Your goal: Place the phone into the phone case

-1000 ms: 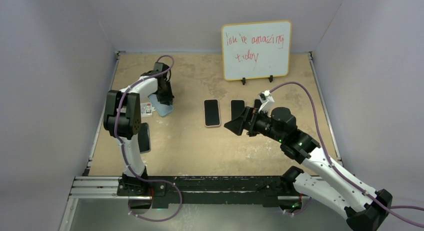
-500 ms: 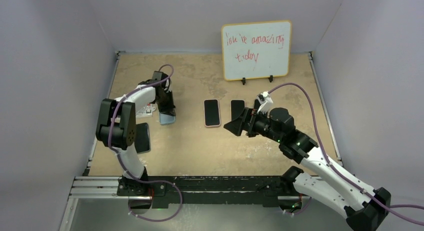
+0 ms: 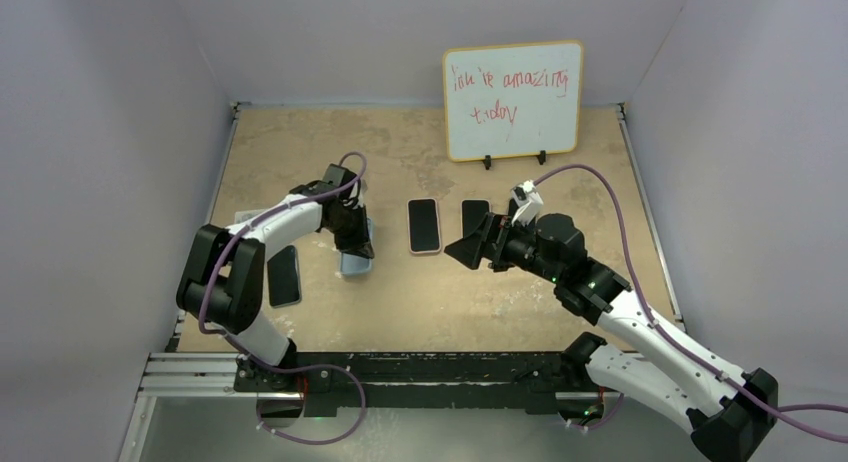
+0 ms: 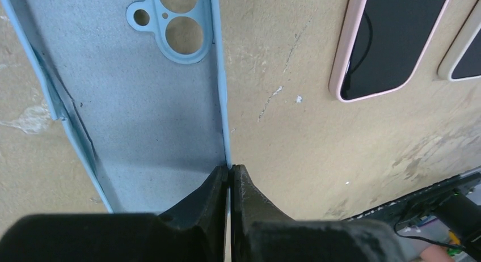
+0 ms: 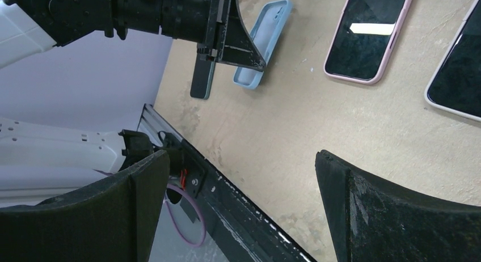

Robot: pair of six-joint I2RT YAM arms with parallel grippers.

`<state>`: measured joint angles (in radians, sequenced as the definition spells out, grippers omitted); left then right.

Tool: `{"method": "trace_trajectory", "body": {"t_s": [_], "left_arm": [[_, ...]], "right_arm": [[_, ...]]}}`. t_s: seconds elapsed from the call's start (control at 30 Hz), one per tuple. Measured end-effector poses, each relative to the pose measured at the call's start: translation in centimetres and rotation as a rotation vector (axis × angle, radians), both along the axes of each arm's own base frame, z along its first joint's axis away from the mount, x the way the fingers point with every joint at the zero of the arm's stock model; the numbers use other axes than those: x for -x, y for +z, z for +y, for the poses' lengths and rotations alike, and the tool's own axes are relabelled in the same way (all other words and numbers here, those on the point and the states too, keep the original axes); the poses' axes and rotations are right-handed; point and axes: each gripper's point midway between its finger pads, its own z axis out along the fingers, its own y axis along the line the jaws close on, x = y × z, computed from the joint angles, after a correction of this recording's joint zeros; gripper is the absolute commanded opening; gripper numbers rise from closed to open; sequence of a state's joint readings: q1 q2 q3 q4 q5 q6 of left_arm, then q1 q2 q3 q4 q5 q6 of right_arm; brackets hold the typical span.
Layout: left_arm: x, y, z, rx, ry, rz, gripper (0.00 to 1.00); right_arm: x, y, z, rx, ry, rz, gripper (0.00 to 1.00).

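My left gripper (image 3: 352, 244) is shut on the right rim of an empty light blue phone case (image 3: 356, 262), which lies open side up on the table. In the left wrist view the fingertips (image 4: 223, 177) pinch the thin rim of the case (image 4: 142, 103). A dark phone (image 3: 284, 275) lies flat to the left of the case, also seen in the right wrist view (image 5: 203, 77). My right gripper (image 3: 468, 250) hovers open and empty right of centre, its jaws wide apart (image 5: 238, 160).
A phone in a pink case (image 3: 424, 225) and a phone in a white case (image 3: 475, 217) lie side by side mid-table. A whiteboard (image 3: 512, 100) stands at the back. The metal rail (image 3: 400, 367) runs along the near edge.
My left gripper has dragged the blue case from the far left toward the right and nearer, beside the dark phone. The right arm has barely moved.
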<state>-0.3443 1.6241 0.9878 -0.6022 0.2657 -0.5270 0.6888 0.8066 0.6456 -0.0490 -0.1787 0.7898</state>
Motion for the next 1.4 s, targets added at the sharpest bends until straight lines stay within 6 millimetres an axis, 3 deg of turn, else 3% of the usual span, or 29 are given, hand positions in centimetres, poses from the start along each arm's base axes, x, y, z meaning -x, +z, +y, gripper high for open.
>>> {"method": "trace_trajectory", "body": {"t_s": [0.2,0.33,0.4,0.63,0.93,1.4], "left_arm": [[0.0,0.5,-0.1,0.004,0.011,-0.012,0.52],[0.1,0.5,0.6,-0.015,0.026,-0.005,0.67],[-0.2,0.7,1.5,-0.022,0.052,-0.008,0.8],[-2.7,3.1,9.4,-0.098,0.25,-0.108,0.85],[-2.6,3.3,19.3,-0.262,0.454,-0.131,0.91],[-0.3,-1.4,21.4,-0.316,0.464,0.025,0.99]], "right_arm": [[0.2,0.3,-0.1,-0.009,0.0,-0.008,0.99],[0.4,0.3,-0.4,-0.013,-0.001,-0.011,0.99],[0.6,0.4,-0.5,-0.013,-0.001,-0.012,0.99],[0.8,0.4,-0.6,-0.015,-0.001,-0.014,0.99],[0.7,-0.1,-0.4,-0.004,0.004,0.003,0.99],[1.0,-0.2,-0.4,-0.003,0.015,0.008,0.99]]}}
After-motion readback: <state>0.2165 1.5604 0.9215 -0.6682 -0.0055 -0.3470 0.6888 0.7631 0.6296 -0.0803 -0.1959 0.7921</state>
